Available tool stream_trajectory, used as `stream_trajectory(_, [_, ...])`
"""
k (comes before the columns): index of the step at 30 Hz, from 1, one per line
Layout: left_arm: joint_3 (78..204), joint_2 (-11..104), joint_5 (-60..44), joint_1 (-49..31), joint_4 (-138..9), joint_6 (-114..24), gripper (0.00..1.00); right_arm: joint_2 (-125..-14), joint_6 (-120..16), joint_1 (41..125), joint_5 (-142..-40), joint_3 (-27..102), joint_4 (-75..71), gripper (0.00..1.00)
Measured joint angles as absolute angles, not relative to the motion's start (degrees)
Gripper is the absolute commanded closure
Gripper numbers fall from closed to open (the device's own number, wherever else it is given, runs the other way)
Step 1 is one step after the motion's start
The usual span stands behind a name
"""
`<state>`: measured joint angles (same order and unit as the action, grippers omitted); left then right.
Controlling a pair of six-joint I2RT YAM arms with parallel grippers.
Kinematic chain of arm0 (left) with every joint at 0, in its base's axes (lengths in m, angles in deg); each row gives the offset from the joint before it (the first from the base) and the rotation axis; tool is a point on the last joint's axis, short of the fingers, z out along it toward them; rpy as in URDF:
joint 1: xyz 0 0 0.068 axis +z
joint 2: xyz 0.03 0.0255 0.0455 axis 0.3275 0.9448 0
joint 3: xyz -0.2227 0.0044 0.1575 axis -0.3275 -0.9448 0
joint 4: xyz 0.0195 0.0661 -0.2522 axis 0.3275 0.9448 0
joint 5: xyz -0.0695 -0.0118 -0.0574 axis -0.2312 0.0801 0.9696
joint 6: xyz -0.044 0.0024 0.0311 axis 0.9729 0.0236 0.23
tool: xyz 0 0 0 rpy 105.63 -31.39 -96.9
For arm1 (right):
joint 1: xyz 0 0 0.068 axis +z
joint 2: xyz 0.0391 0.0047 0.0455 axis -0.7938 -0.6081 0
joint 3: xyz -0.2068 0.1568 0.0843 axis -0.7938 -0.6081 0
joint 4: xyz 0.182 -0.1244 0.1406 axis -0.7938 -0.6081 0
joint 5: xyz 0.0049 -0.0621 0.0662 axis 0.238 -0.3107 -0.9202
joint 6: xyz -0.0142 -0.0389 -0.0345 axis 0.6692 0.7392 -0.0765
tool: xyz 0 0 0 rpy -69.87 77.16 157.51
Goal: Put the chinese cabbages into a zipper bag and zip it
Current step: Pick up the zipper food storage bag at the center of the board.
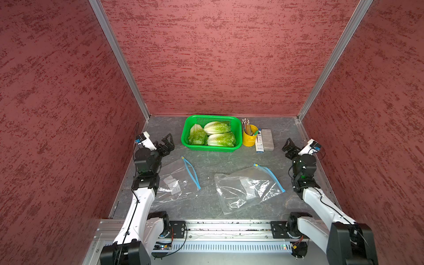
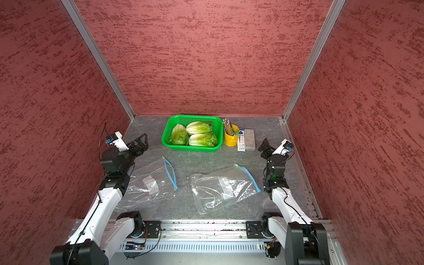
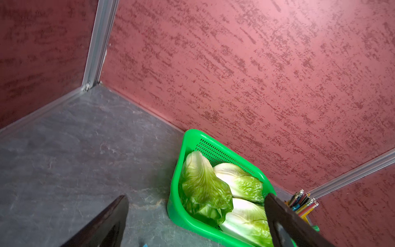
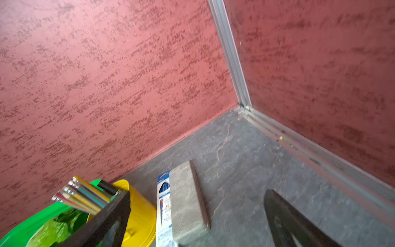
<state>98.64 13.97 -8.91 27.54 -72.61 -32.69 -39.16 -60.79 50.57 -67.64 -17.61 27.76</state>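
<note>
Glossy green plastic basket (image 1: 238, 135); crinkly clear-plastic bags (image 1: 241, 188).

table (image 1: 218, 160) | basket (image 1: 211, 148) | yellow cup (image 1: 249, 140) | box (image 1: 259, 142) | grey block (image 1: 267, 139) | zipper bag (image 1: 176, 183) | second zipper bag (image 1: 243, 190)

Left arm (image 1: 142, 202): white links, elbow bent, wrist raised. Left gripper (image 1: 169, 141): jaws spread wide, nothing between them, tips angled inward. Right arm (image 1: 319, 202): mirrored pose. Right gripper (image 1: 288, 146): jaws spread wide, nothing held.

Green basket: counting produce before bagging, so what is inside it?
Three chinese cabbages lie in the green basket, packed close together. Its floor beneath them is covered, so anything underneath cannot be seen.
</note>
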Motion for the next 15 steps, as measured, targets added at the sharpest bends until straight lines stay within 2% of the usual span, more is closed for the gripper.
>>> stream_trajectory(8, [99.77, 14.47, -7.90, 27.04, -60.52, -29.17, 0.00, -39.80, -67.15, 50.57, -74.98, -13.11, 16.61, 0.01])
stream_trajectory(15, [103.29, 12.09, -12.89, 19.02, -50.27, -29.28, 0.00, -41.00, -69.29, 50.57, -81.49, -9.31, 10.32, 0.01])
